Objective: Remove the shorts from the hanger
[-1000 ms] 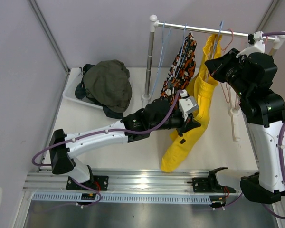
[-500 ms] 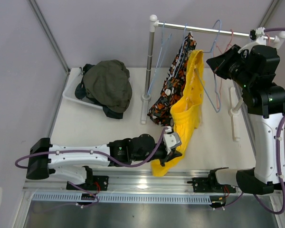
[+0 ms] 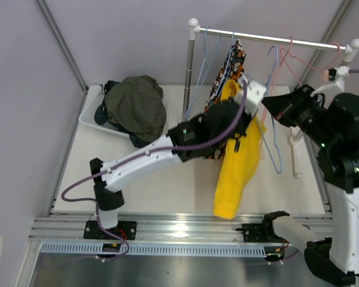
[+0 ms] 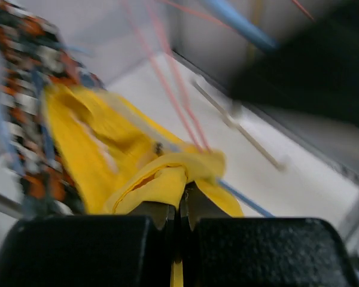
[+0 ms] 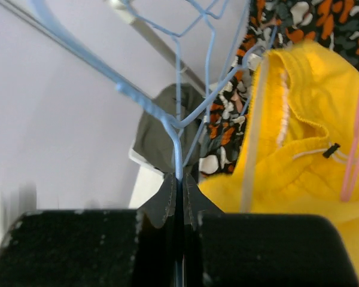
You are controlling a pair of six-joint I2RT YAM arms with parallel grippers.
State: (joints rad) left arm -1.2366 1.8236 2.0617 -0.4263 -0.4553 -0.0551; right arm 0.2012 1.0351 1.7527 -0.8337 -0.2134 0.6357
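Note:
The bright yellow shorts (image 3: 232,170) hang in the air from my left gripper (image 3: 246,119), which is shut on their upper edge (image 4: 167,176), just below the rail. My right gripper (image 3: 270,107) is shut on the wire of a blue hanger (image 3: 275,146), close to the right of the shorts. The wire sits between its fingertips in the right wrist view (image 5: 179,156). The hanger's lower loop shows bare beside the yellow fabric (image 5: 305,155). The orange-black-white patterned shorts (image 3: 228,67) hang on the rail behind. The olive green shorts (image 3: 136,104) lie heaped at the back left.
A metal rail (image 3: 275,39) on a stand crosses the back, with a pink hanger (image 3: 289,52) and more blue hangers on it. A white tray (image 3: 93,122) under the heap holds dark fabric. Grey walls close both sides.
My left arm rose from near the front edge up to the rail, lifting the yellow shorts. My right gripper drew the blue hanger toward the front.

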